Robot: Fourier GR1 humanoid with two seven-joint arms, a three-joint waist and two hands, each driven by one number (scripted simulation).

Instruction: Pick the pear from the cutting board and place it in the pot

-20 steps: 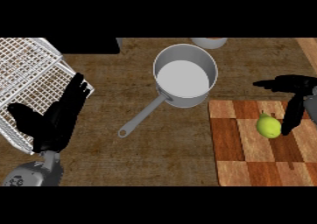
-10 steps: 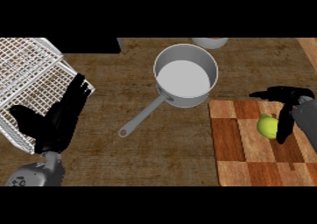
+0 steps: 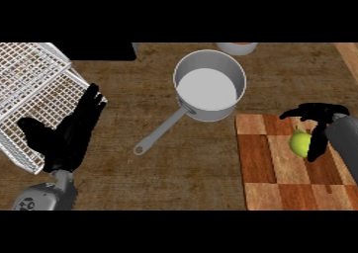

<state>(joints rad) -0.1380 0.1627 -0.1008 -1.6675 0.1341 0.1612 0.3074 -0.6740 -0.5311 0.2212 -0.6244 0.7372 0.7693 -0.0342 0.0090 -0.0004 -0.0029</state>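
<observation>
A yellow-green pear [image 3: 299, 143] lies on the wooden cutting board [image 3: 273, 173] at the right. My right hand [image 3: 321, 116] arches over it. Its thumb runs down the pear's right side and its fingers reach out just beyond the pear's top; the hand is open, not closed on the fruit. The steel pot [image 3: 209, 89] stands up and to the left of the board, empty, with its long handle [image 3: 163, 132] pointing down-left. My left hand [image 3: 72, 133] rests open at the left, fingers up.
A white wire dish rack [image 3: 28, 84] fills the upper left, right behind the left hand. A small round container [image 3: 237, 47] stands at the back, just beyond the pot. A lighter wooden strip [image 3: 355, 54] runs along the counter's far right.
The right hand has come down and to the left, closing in on the pear from its right side. Pear, pot and left hand have stayed in place.
</observation>
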